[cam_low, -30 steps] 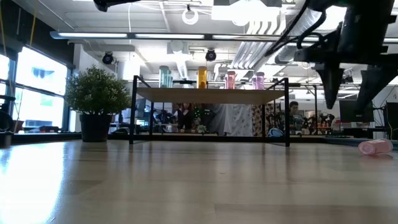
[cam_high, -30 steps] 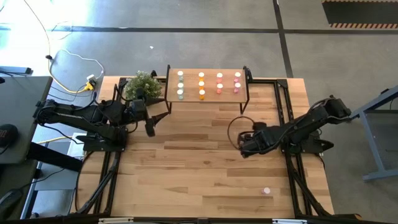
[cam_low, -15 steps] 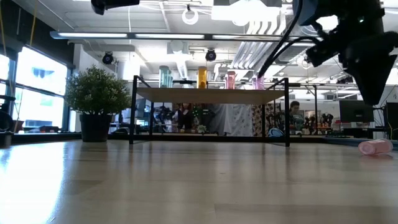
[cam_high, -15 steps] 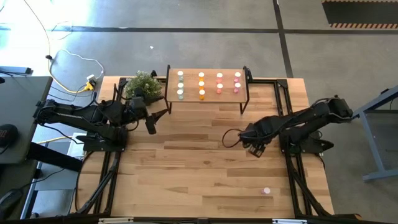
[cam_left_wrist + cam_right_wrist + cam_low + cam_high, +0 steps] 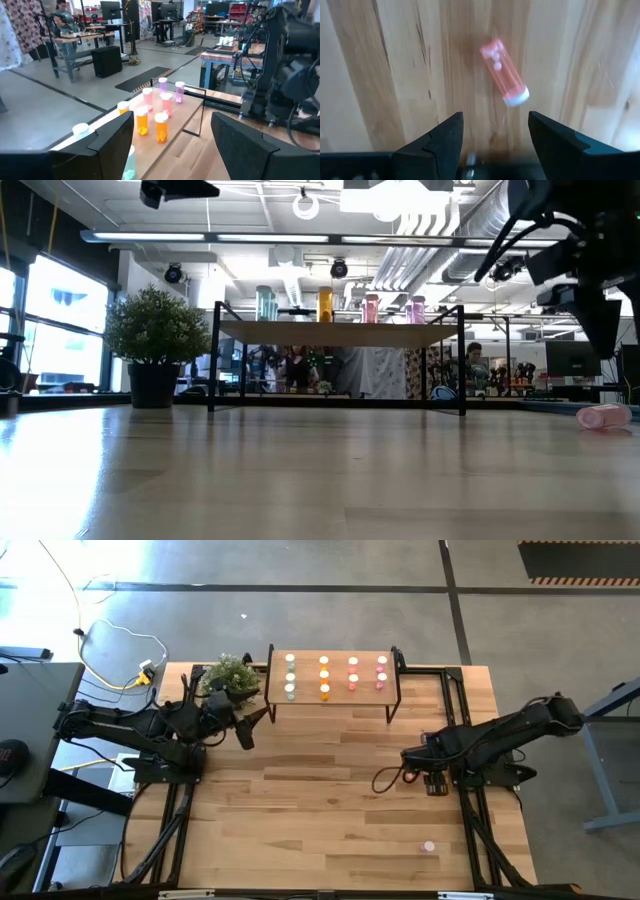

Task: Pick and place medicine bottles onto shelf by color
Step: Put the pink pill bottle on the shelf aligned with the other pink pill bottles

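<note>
The shelf (image 5: pixel 333 682) stands at the table's (image 5: pixel 320 830) 12 o'clock edge, and ten capped bottles (image 5: pixel 324 673) stand upright on it in four rows by colour: pale green at the 9 o'clock end, then orange, then red-pink, then pink at the 3 o'clock end. A potted plant (image 5: pixel 230 678) sits just beside the shelf's 9 o'clock end. One more pink bottle (image 5: pixel 429 847) lies on its side on the bare wood, well apart from the shelf, down toward 5 o'clock. The right gripper (image 5: pixel 431 778) hangs above the table at about 3 o'clock, its jaws apart and holding nothing; through its wrist camera the fallen bottle (image 5: pixel 504 72) shows on the planks ahead of the fingers (image 5: pixel 447 142), white cap nearest them. The left gripper (image 5: pixel 252 726) waits near the plant at about 10 o'clock, jaws spread and empty, facing the shelf's rows.
</note>
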